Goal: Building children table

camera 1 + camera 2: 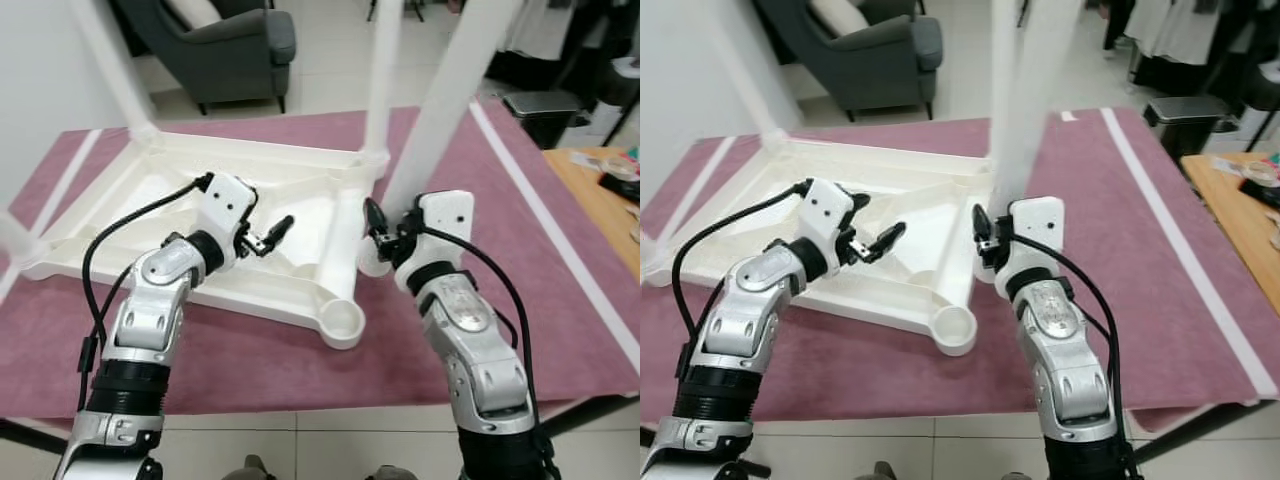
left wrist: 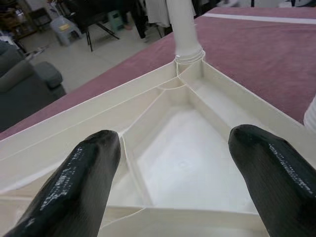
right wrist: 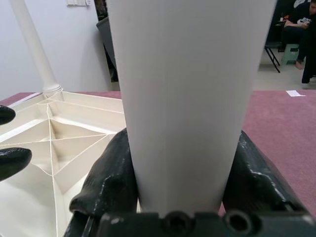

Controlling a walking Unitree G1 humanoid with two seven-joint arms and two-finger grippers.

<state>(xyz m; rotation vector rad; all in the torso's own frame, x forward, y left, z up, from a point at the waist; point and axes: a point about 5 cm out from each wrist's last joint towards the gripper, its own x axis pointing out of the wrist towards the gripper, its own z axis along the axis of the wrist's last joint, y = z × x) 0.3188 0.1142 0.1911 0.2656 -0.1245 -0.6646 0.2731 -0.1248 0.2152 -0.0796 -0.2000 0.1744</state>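
The white plastic table top (image 1: 150,200) lies upside down on a maroon mat. White legs stand in its far left corner (image 1: 105,60) and far right corner (image 1: 380,80), and a third leg (image 1: 15,240) rises at the left edge. The near corner socket (image 1: 340,322) is an open ring. My right gripper (image 1: 385,238) is shut on the lower end of a loose white leg (image 1: 450,100), which leans just right of the top. In the right wrist view the leg (image 3: 187,98) sits between both fingers (image 3: 108,177). My left gripper (image 1: 272,232) hovers open over the ribbed underside (image 2: 182,168).
A grey armchair (image 1: 230,45) stands on the tiled floor beyond the mat. A dark bin (image 1: 545,110) and a wooden table (image 1: 600,200) with small items are at the right. A person (image 3: 298,19) sits far behind. The mat's near edge (image 1: 300,410) runs close to my body.
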